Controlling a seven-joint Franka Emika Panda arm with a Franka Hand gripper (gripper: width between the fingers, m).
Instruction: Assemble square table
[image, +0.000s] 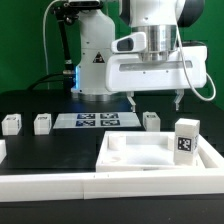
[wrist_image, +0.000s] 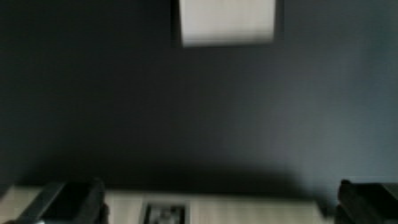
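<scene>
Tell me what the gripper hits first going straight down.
Likely the leg post standing under the open gripper in the exterior view; the wrist view shows something white and tagged between its fingertips. Depth is unclear, so it might meet only the black worktop.

Four white tagged leg posts: first post (image: 11, 123), second post (image: 43, 122), third post (image: 151, 120), fourth post (image: 186, 138). One square slab (image: 138, 153), one marker board (image: 97, 121). One robot arm (image: 150, 30), one end effector (image: 156, 100).
</scene>
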